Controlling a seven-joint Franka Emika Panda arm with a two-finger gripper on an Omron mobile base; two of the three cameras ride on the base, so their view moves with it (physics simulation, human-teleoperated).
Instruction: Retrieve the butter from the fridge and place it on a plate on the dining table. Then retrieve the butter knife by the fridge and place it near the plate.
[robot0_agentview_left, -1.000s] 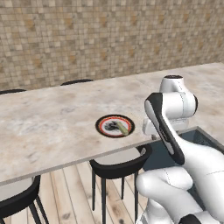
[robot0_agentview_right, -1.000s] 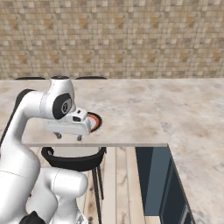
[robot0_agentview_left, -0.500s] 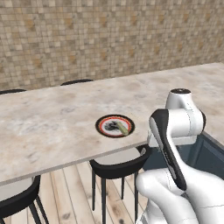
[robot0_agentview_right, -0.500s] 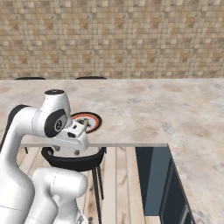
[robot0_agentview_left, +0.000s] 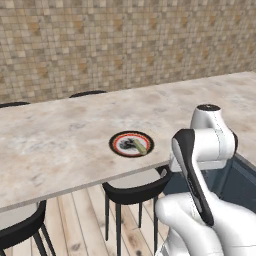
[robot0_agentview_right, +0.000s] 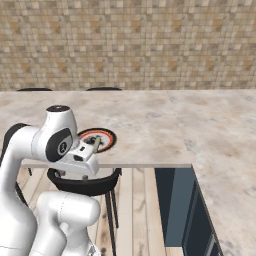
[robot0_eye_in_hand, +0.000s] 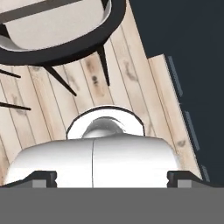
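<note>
The plate (robot0_agentview_left: 131, 144), black-rimmed with a red-orange ring, lies near the front edge of the dining table (robot0_agentview_left: 55, 142). The pale yellow butter (robot0_agentview_left: 140, 148) rests on the plate's right side, with nothing touching it. In the right base view the plate (robot0_agentview_right: 101, 136) shows just behind my hand. My arm is folded back in front of the table edge, with the hand pointing down at the floor. My gripper (robot0_eye_in_hand: 112, 180) is open, its two dark fingertips (robot0_eye_in_hand: 43, 179) wide apart and nothing between them. The fridge and the butter knife are out of view.
A black chair (robot0_agentview_left: 134, 189) is tucked under the table right below the plate; it also shows as the chair (robot0_eye_in_hand: 52, 30) above my hand. A dark blue cabinet (robot0_agentview_right: 175, 205) under a marbled counter (robot0_agentview_right: 225, 160) stands to the right. A tiled wall runs behind the table.
My arm has drawn back from beside the plate and sunk down, and the hand now hangs at the table's front edge. The gripper stayed open. Plate and butter have not moved.
</note>
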